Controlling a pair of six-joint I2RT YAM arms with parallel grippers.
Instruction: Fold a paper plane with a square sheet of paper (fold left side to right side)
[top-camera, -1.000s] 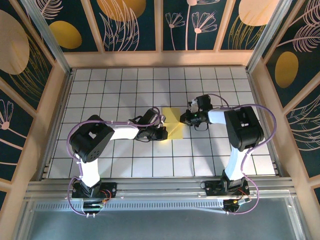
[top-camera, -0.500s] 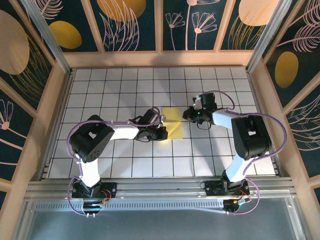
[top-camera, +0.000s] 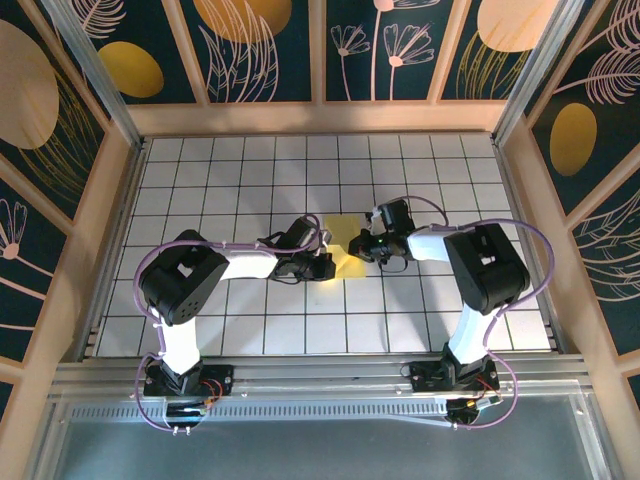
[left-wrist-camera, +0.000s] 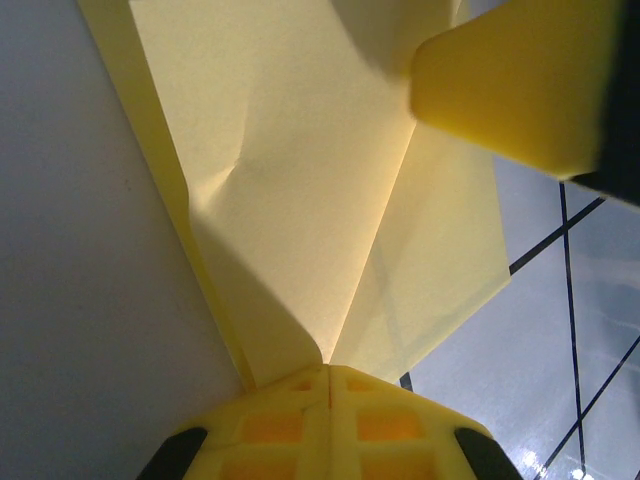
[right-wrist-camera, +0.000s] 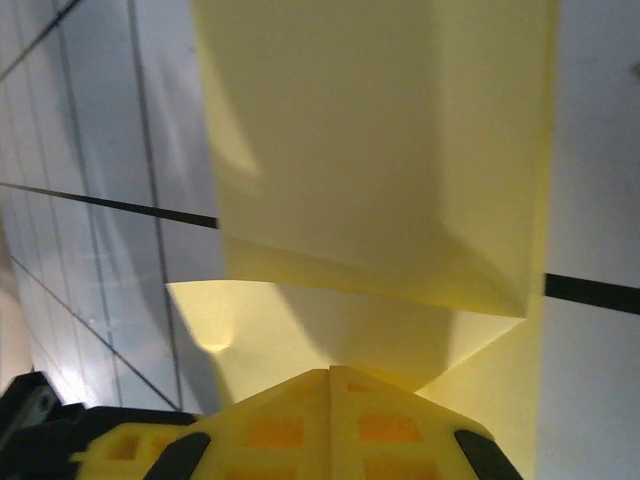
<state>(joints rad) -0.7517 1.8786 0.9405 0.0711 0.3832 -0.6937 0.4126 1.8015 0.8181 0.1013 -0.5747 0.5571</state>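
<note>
Sheet: the square sheet of paper (top-camera: 343, 243) lies about midway between the worktop's (top-camera: 220, 170) near and far edges and its left and right edges, partly folded, with creased layers overlapping.
Left claw: the left gripper (top-camera: 330, 263) is at the sheet's near-left corner. The left wrist view shows the jaws closed together and the tips touching the paper's folded edge (left-wrist-camera: 300, 170).
Right claw: the right gripper (top-camera: 361, 246) is on the sheet's right edge. Its jaws are also closed, with the tips against a raised flap (right-wrist-camera: 370, 150).
Grip: whether either claw pinches a layer cannot be told.
Spacing: the claws are near each other, with the sheet between them.
</note>
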